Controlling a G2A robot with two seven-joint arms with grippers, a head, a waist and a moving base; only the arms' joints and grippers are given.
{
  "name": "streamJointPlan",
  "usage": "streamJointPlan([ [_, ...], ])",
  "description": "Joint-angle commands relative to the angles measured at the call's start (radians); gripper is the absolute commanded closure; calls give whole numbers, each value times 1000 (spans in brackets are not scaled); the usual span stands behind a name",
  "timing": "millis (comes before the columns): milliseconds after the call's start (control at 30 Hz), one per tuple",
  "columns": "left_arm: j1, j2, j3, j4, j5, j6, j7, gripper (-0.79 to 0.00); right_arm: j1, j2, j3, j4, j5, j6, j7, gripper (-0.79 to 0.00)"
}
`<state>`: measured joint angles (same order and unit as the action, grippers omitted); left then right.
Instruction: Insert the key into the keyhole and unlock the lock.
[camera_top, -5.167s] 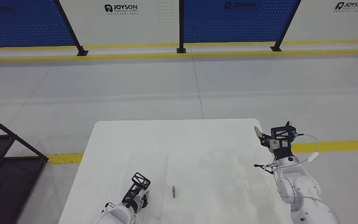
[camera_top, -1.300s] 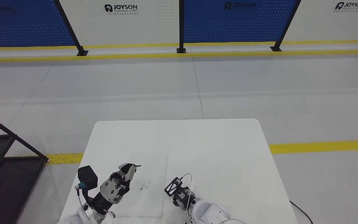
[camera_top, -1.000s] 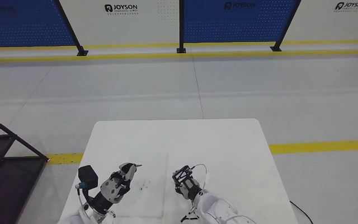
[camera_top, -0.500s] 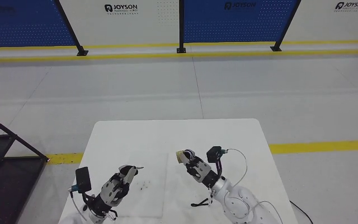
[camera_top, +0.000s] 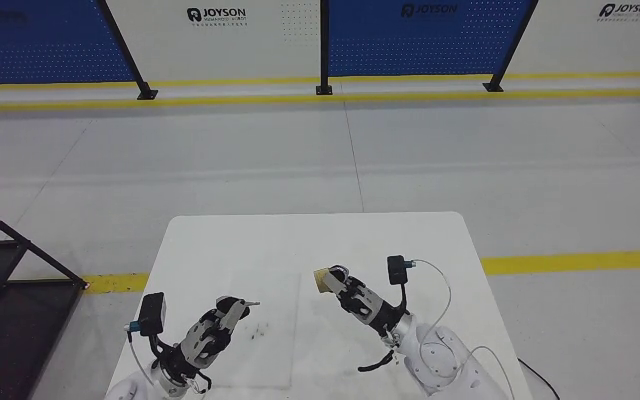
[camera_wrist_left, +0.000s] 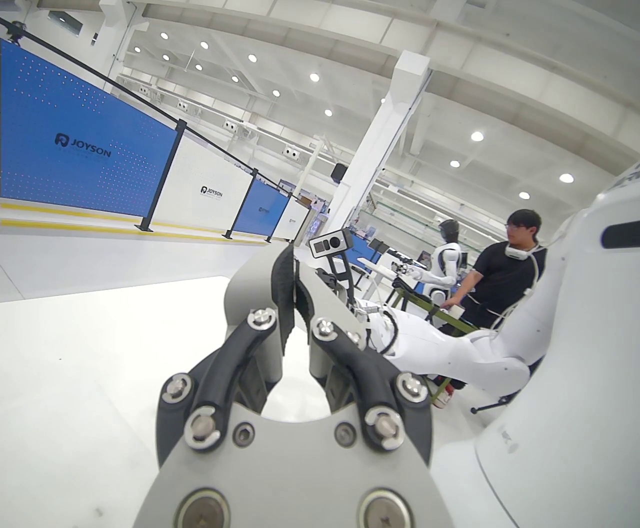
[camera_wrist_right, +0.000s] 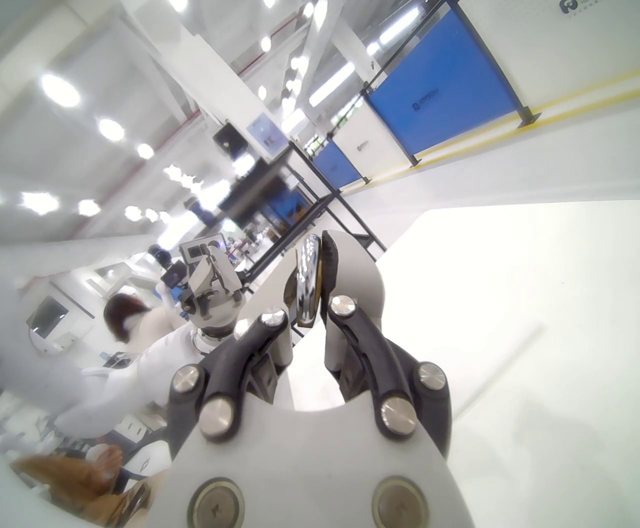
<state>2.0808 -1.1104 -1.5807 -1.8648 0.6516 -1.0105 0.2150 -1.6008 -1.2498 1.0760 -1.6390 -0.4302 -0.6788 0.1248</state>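
left pincer: the left pincer (camera_wrist_left: 285, 272) is closed, its black pads pressed flat on a thin metal key (camera_top: 252, 302). A sliver of the key pokes past the tips towards mid-desk. This probably leaves the blade free for insertion.
right pincer: the right pincer (camera_wrist_right: 316, 260) is clamped on a brass-coloured metal lock (camera_top: 322, 281), and the wrist view shows a shiny rounded edge between the pads. The lock sticks out beyond the tips and is turned towards the left arm, likely to offer the keyhole. The keyhole itself can't be made out.
height: both items look held clear of the white rectangular desk (camera_top: 400, 245), which would leave room to line them up.
gap: key and lock are well apart with open desk between them, so the key is not yet inserted. The next move probably needs careful tip-to-hole lining up, and the thin key could slip in the pads.
specks: tiny dark specks (camera_top: 260, 329) lie on the desk just beside the left pincer, too small to identify.
floor: a yellow floor stripe (camera_top: 560, 262) runs beyond the desk.
writing: the blue and white fence panels (camera_top: 215, 35) each carry a logo mark with the word JOYSON and smaller lettering beneath it. No labels can be seen on the key or lock.
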Motion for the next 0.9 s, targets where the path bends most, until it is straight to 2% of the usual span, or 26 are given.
streamJointPlan([
  [0,0,0,0,0,0,0,0,0,0,0,0,0,0,0,0,0],
  [533,0,0,0,0,0,0,0,0,0,0,1,0,1,4,-4,0],
  [700,-1,-6,39,-6,-43,14,23,0,-7,-8,-2,14,-3,-20,-121,0],
  [867,4,-24,122,0,-91,-2,135,0,-22,-25,-51,34,-111,-101,-312,0],
])
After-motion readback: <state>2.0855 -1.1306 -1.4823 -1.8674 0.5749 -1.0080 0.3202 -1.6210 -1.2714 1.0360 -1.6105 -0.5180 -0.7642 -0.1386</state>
